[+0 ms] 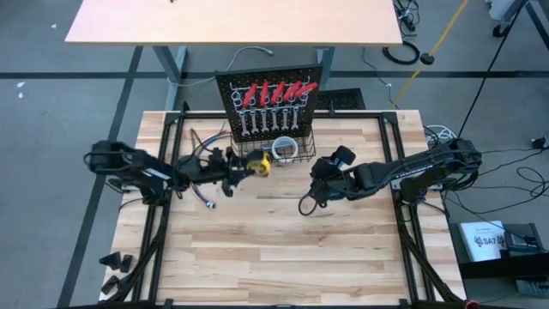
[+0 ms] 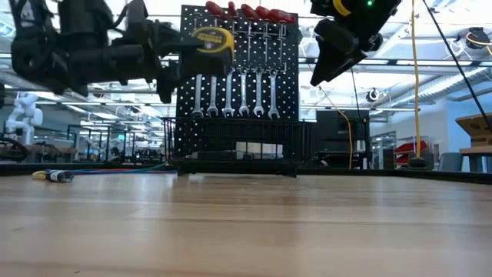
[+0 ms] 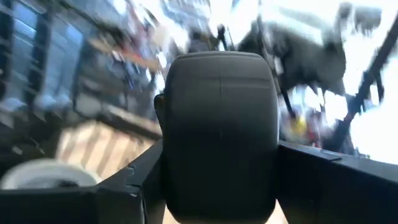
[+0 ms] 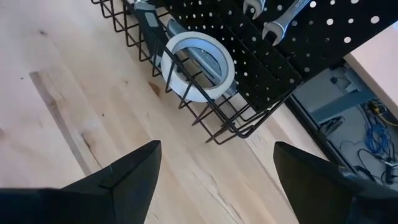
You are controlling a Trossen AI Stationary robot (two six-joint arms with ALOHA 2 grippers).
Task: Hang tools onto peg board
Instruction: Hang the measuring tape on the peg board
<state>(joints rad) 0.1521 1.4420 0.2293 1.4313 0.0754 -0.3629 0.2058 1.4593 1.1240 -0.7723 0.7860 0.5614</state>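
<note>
- Left gripper grasps the yellow tape, lifted at the front of the basket's left part.
- Right gripper hangs released, right of the basket.
- Carry the tape level over the rim, lower inside beside the white roll, then let go.

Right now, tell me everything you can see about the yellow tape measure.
The tape measure has a yellow case with black trim and a dark label on its face. The left gripper holds it in the air, raised in front of the upper left part of the peg board, above the wire basket. Nothing else touches it.
</note>
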